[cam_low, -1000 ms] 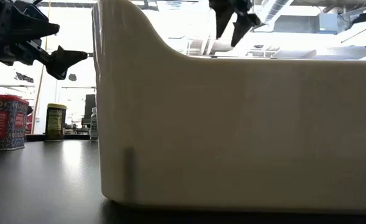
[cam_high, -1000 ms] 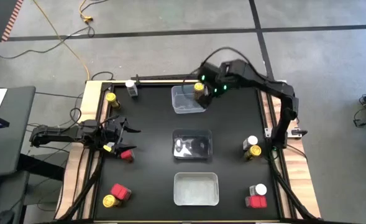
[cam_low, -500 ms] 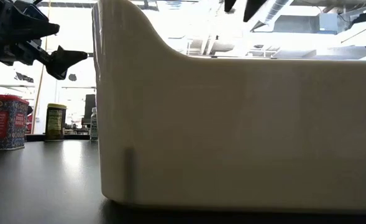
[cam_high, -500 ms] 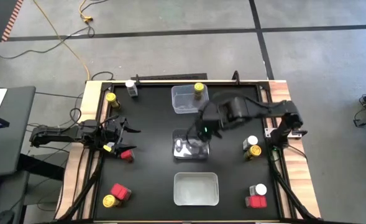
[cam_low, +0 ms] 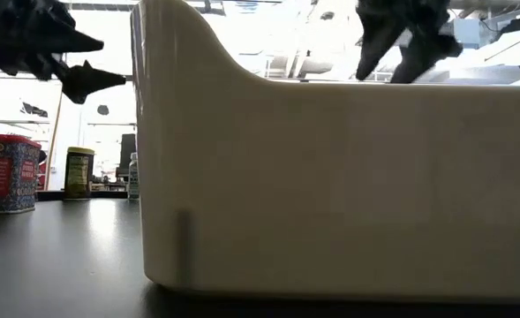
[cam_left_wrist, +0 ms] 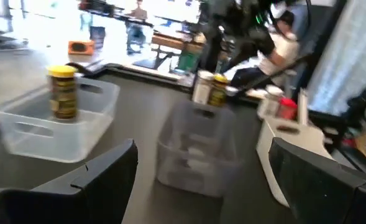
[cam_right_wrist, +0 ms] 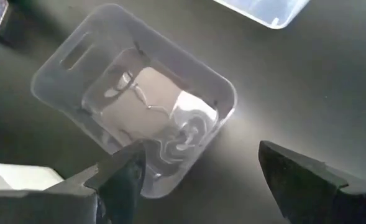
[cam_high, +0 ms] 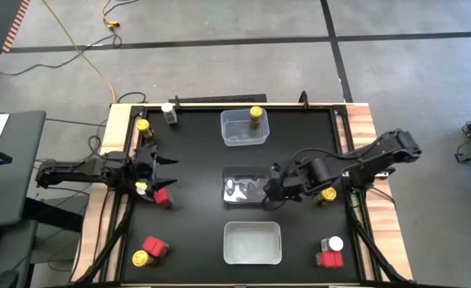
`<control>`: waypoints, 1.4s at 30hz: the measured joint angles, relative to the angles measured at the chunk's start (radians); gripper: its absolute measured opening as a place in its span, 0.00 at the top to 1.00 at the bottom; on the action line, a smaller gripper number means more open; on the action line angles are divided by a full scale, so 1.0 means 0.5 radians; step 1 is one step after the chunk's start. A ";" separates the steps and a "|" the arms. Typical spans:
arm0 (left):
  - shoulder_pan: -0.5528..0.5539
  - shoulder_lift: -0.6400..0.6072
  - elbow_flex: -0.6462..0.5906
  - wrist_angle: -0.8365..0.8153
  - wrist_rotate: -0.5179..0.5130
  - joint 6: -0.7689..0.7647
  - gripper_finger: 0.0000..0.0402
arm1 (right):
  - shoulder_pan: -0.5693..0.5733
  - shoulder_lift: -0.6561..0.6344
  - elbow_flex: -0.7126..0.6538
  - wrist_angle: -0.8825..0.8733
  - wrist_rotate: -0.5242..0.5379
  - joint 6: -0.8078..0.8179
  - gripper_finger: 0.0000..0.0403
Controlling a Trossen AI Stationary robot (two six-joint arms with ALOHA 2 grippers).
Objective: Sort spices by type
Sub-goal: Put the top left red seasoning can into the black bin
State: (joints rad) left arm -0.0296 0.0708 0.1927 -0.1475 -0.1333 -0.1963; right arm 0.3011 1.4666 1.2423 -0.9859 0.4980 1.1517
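Note:
Two clear tubs and a near white tub stand in a row down the table's middle. The far tub [cam_high: 243, 132] holds a yellow-capped jar [cam_high: 256, 115], upright on its base. My right gripper [cam_high: 271, 192] hangs open over the right end of the middle tub [cam_high: 243, 186] and touches nothing. At the table's left edge my left gripper [cam_high: 159, 168] is open and level, with a red tin [cam_high: 163, 198] just beside it. More spices stand on the table: a yellow-capped jar [cam_high: 143, 126] and a white-capped jar [cam_high: 169, 113] at far left, and a red tin [cam_high: 153, 246] at near left.
The near tub [cam_high: 252, 242] fills most of the low view with its white wall [cam_low: 330, 177]. A yellow-capped jar [cam_high: 329, 194] stands under my right arm. A white-capped jar [cam_high: 335, 243] and a red tin [cam_high: 328, 258] stand at near right. Wooden rails border the table.
My right gripper has swung from the far tub toward the table's near edge and down, turning as it went, and now hangs over the middle tub. The yellow-capped jar has stayed upright in the far tub. My left gripper has risen a little.

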 joint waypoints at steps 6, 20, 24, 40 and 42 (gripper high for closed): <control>0.001 0.359 0.322 -0.165 -0.161 -0.076 0.14 | -0.074 -0.341 -0.494 0.570 -0.004 -0.231 0.16; 0.000 1.349 0.897 -0.125 -0.115 -0.202 0.14 | -0.356 -0.941 -0.862 0.828 -0.162 -0.829 0.16; 0.000 1.501 0.904 0.034 -0.119 -0.219 0.14 | -0.388 -1.019 -0.862 0.828 -0.294 -1.004 0.16; 0.047 2.078 0.906 0.589 -0.189 -0.251 0.14 | -0.491 -1.114 -0.862 0.746 -0.583 -1.276 0.16; 0.090 2.088 0.906 0.588 -0.193 -0.280 0.14 | -0.491 -1.114 -0.862 0.739 -0.583 -1.274 0.16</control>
State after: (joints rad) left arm 0.0154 1.1149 0.6456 0.1466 -0.2298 -0.3362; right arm 0.0555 0.9096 0.8112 -0.6166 0.2065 0.5148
